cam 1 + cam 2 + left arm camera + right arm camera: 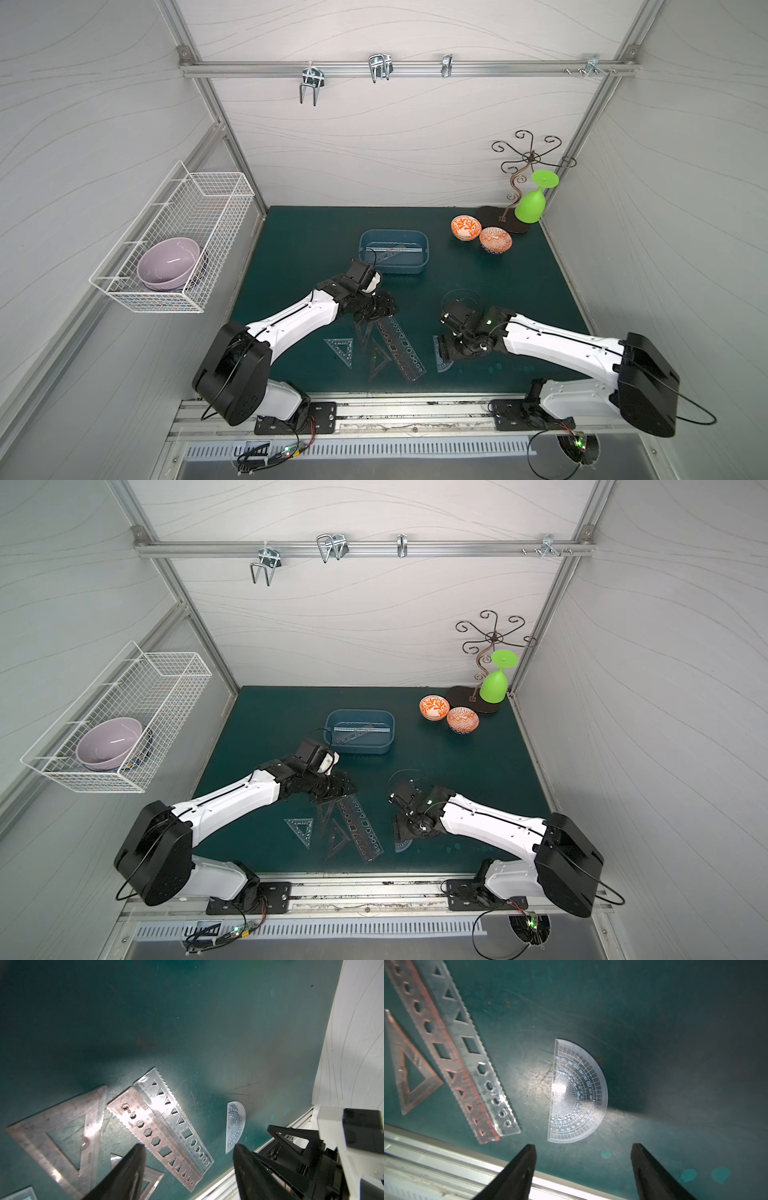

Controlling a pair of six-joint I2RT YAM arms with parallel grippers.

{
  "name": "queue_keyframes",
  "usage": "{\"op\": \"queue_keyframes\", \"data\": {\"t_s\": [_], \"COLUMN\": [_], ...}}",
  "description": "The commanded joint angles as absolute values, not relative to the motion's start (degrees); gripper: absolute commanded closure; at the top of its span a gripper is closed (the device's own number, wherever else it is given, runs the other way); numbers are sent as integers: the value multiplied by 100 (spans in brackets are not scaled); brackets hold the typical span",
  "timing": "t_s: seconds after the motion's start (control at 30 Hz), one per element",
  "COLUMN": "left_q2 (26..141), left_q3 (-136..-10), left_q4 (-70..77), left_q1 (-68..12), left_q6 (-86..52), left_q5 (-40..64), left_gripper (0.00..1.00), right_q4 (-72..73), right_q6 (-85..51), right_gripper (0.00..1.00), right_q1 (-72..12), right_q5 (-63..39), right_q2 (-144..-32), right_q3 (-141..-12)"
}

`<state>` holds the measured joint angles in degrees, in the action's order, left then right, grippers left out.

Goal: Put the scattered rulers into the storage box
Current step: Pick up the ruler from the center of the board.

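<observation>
Right wrist view: the right claw (583, 1147), wide open and empty, hangs over a clear half-circle protractor (577, 1093) lying flat on the dark green tabletop (675, 1043). Beside it two long see-through stencil strips (455, 1030) overlap, next to smoky triangles (31, 1136), with the left claw (189, 1147) wide and empty above them. In a top view, the dusty-blue storage box (399, 268) sits farther back, holding clear rulers (390, 251).
</observation>
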<state>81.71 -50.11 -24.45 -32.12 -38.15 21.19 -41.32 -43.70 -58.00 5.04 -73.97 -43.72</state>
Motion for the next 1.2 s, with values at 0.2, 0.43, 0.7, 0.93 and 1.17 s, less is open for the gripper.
{"op": "queue_keyframes", "data": {"t_s": [0.2, 0.43, 0.7, 0.93, 1.17], "left_q2": [8441, 8497, 8560, 8579, 8552], "left_q3": [-4957, -5010, -5027, -5055, -5071], "left_q4": [-2161, -2143, -2127, -2175, -2250], "left_q1": [-3328, -3384, -3411, -3418, -3410], "left_q6": [-3728, -3757, -3797, -3787, -3735], "left_q5": [2363, 2374, 2377, 2356, 2281], "left_gripper": [35, 36, 36, 36, 36], "right_q4": [-3702, -3334, -2660, -2310, -1953], "right_q6": [-4365, -4408, -4301, -4078, -3764], "right_gripper": [62, 82, 88, 89, 89], "right_q1": [-6227, -6354, -6346, -5958, -5477], "right_q5": [419, 440, 389, 336, 105], "right_q2": [-6888, -6236, -6653, -7159, -7490], "right_q3": [-3780, -3009, -2777, -2797, -2871]}}
